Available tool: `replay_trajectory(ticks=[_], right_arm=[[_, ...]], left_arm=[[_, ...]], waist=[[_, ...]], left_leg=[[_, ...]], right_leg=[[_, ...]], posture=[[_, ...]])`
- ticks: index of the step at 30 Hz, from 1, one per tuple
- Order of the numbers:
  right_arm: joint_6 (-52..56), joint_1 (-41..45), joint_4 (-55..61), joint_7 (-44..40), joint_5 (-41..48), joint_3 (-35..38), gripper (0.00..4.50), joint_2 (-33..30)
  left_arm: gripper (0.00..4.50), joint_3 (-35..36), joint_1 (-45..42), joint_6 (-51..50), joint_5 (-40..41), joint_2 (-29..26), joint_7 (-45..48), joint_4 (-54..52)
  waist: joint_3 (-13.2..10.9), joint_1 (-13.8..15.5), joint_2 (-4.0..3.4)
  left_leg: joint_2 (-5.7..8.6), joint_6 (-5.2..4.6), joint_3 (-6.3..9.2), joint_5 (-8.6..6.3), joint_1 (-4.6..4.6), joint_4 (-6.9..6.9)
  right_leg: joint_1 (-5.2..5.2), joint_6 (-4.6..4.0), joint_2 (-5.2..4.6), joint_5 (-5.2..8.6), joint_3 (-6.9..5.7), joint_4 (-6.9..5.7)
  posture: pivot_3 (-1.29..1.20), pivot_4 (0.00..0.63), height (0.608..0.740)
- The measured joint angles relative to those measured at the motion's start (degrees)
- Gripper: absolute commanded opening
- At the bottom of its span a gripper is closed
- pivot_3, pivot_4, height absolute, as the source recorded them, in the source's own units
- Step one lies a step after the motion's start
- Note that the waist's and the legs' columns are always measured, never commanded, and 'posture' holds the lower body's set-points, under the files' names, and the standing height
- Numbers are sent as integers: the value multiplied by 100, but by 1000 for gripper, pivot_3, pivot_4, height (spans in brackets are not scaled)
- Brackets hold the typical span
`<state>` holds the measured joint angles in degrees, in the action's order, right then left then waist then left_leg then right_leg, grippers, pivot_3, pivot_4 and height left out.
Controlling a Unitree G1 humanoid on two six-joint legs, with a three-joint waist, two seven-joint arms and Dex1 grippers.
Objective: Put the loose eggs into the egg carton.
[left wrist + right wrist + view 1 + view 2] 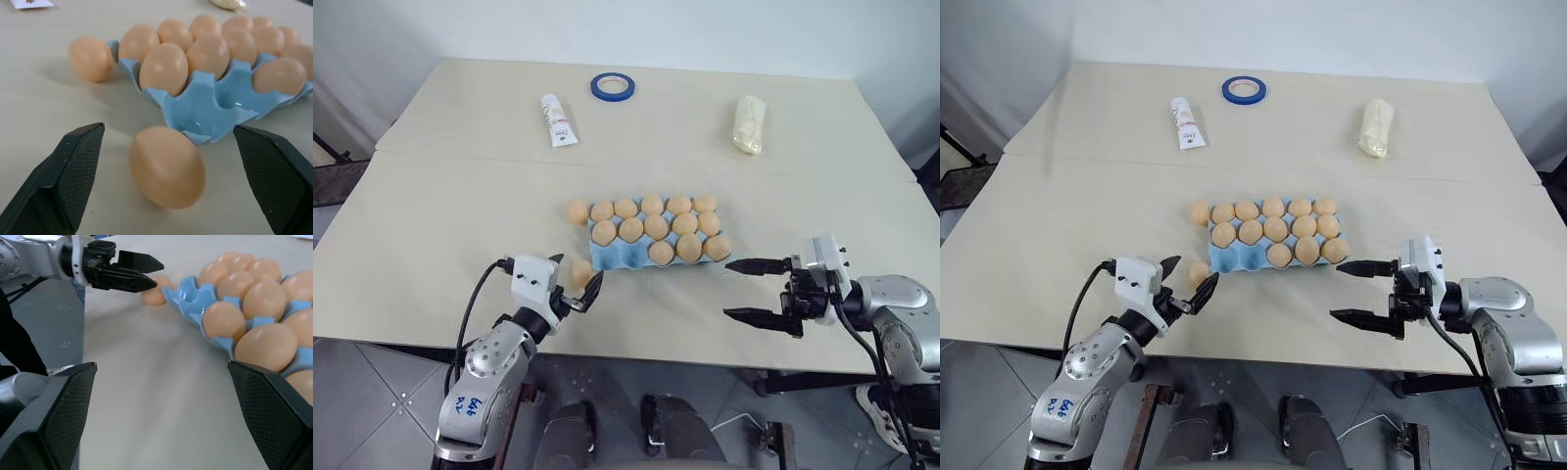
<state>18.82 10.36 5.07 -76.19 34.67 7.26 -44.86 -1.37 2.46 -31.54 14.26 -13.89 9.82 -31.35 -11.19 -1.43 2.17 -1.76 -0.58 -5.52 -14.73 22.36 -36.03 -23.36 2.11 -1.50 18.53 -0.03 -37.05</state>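
The light blue egg carton (617, 257) lies mid-table, filled with tan eggs except two cups at its near left corner (210, 110). One loose egg (579, 272) rests on the table just off that corner, between the fingers of my open left gripper (576, 277), untouched by either pad (73, 171). A second loose egg (577, 211) sits against the carton's far left corner (90, 58). My right gripper (728, 289) hovers open and empty to the right of the carton, pointing left along the table; its wrist view looks past the carton (188, 296) to the left gripper (142, 271).
At the back of the table lie a blue tape ring (614, 86), a white tube (559, 120) and a pale lumpy bag (749, 124). The table's front edge (636, 360) runs just below both grippers.
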Motion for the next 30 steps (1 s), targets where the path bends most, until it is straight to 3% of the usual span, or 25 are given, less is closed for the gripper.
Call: replay_trajectory(ticks=[12,15,20,22,30], right_arm=[[9,-7,74,327,-73,0,4485,-3],[9,-11,143,401,-72,0,4500,-3],[9,-62,167,474,-72,0,4500,-4],[10,-69,167,497,-72,0,4500,-4],[8,-14,156,551,-126,-1,4500,-4]], left_arm=[[4500,-413,-617,-696,-264,-4,-96,285],[3899,-417,-668,-902,-267,2,-99,303],[2323,-415,-671,-1050,-268,-13,-84,282],[1936,-414,-670,-1114,-269,-39,-78,248],[1745,-315,-651,-1114,-284,-155,-9,238]], waist=[[0,0,0],[0,-10,0],[0,0,0],[0,-9,0],[0,-10,0]], left_leg=[[1,0,0,1,-1,-4],[1,0,0,0,-1,-3],[1,0,0,0,-2,-5],[1,0,-1,0,-3,-5],[1,0,-1,1,-5,-7]], right_leg=[[0,2,1,-1,1,-4],[0,2,1,-1,2,-4],[1,3,0,-2,2,-5],[1,4,0,-2,3,-6],[1,3,1,-2,4,-13]], posture=[[0,150,740],[0,150,740],[0,150,740],[0,150,740],[0,150,740]])
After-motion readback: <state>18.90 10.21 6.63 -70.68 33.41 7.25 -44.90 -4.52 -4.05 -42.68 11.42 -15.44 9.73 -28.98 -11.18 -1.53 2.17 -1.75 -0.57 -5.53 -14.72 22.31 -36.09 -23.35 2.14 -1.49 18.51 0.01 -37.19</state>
